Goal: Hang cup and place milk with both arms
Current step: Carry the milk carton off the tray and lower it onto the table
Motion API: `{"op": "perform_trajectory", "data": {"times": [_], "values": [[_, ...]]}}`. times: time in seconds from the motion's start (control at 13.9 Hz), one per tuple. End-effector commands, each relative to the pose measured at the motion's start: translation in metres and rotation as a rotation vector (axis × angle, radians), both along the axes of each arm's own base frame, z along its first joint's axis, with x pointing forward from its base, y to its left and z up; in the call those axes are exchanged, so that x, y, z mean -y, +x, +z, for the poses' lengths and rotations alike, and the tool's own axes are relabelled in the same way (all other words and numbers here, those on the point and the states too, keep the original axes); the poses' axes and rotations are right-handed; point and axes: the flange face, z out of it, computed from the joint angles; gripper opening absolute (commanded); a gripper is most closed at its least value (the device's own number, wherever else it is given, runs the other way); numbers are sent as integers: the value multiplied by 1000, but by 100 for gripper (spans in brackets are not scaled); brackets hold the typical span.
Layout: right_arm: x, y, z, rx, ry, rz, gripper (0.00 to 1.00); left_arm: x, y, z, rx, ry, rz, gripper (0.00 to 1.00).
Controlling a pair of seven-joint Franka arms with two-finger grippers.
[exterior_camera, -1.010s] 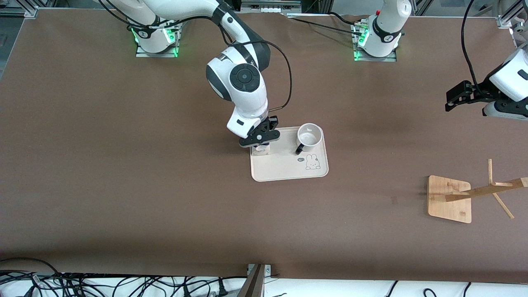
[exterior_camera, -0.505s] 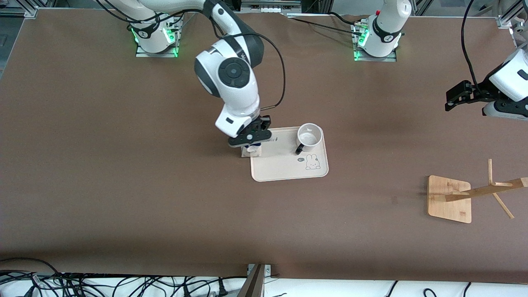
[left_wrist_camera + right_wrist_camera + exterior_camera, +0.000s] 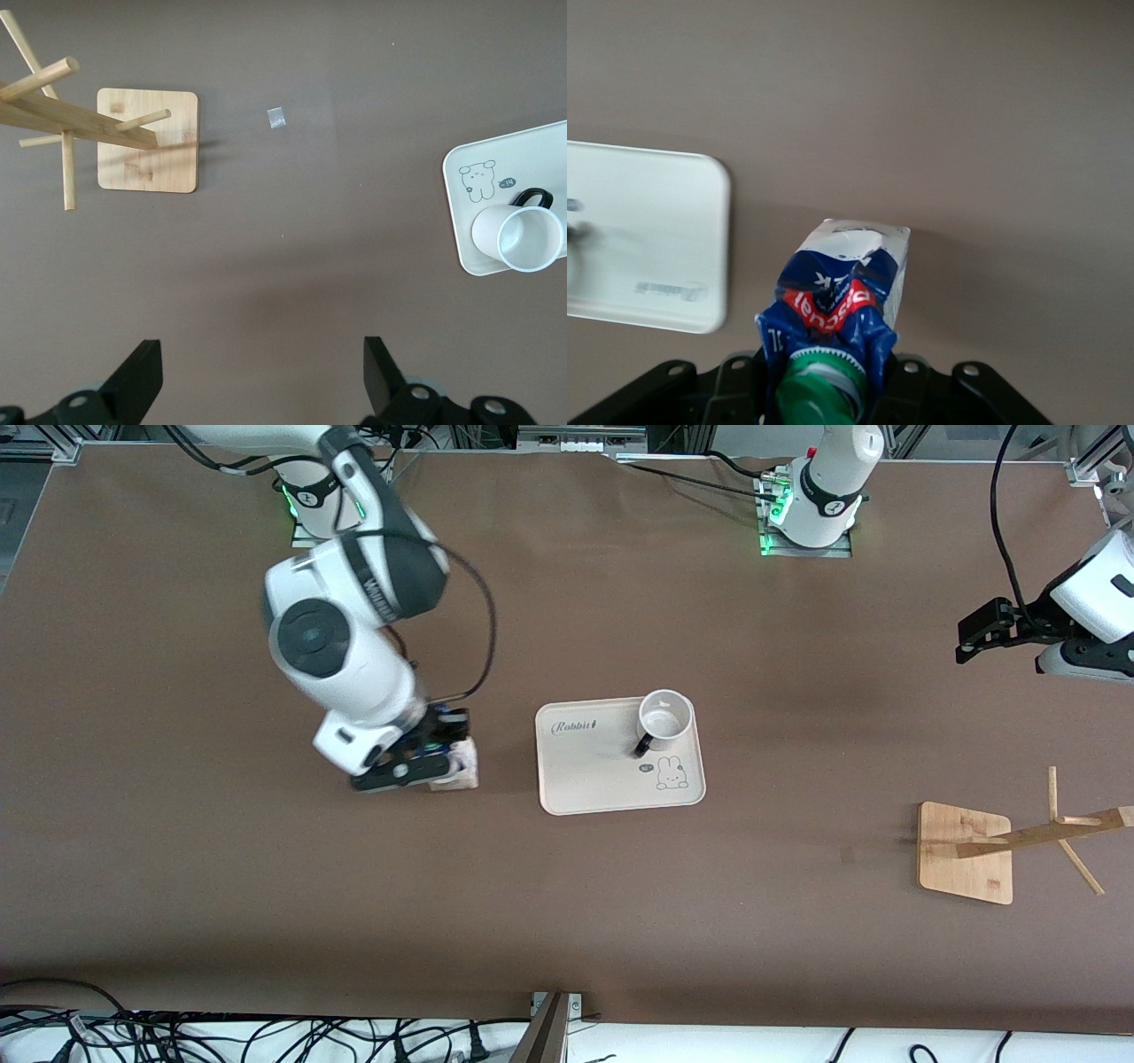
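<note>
The right gripper [image 3: 423, 763] is clamped on the milk [image 3: 456, 766], a crumpled blue-and-white gable carton held upright, green cap [image 3: 821, 390] between the fingers, over bare brown table beside the tray [image 3: 611, 793] toward the right arm's end. The white cup [image 3: 664, 719] stands mouth-up on that smooth cream tray, black handle toward the front camera. The left gripper [image 3: 257, 381] waits wide open and empty, high near the wooden rack [image 3: 1019, 841].

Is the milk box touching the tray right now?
Apart. The front view shows bare brown table between the milk, held by the right gripper, and the tray.
</note>
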Motion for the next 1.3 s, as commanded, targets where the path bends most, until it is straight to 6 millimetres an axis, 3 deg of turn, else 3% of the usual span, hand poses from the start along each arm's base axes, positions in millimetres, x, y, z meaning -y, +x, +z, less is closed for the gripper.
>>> {"op": "perform_trajectory", "data": {"times": [0.0, 0.14, 0.29, 0.58, 0.79, 0.94, 1.01, 1.08, 1.23], "values": [[82, 4, -16, -49, 20, 27, 37, 2, -3, 7, 1, 19, 5, 100], [136, 6, -34, -64, 24, 20, 37, 3, -3, 10, 6, 18, 4, 100], [172, 6, -53, -87, 55, -13, 37, 3, -3, 10, 6, 18, 4, 100], [206, -5, -80, -69, 47, -77, 39, 3, -3, 9, 4, 18, 4, 100], [208, -10, -92, -59, 44, -84, 42, 3, -3, 10, 6, 18, 4, 100], [208, -10, -95, -56, 43, -84, 60, 4, -3, 10, 6, 18, 4, 100], [208, -10, -95, -58, 43, -86, 94, 5, -3, 10, 6, 16, 2, 100], [208, -10, -94, -61, 43, -85, 100, 5, -3, 10, 6, 16, 1, 100], [208, -8, -89, -54, 42, -82, 100, 5, -1, 7, 1, 10, 1, 100]]}}
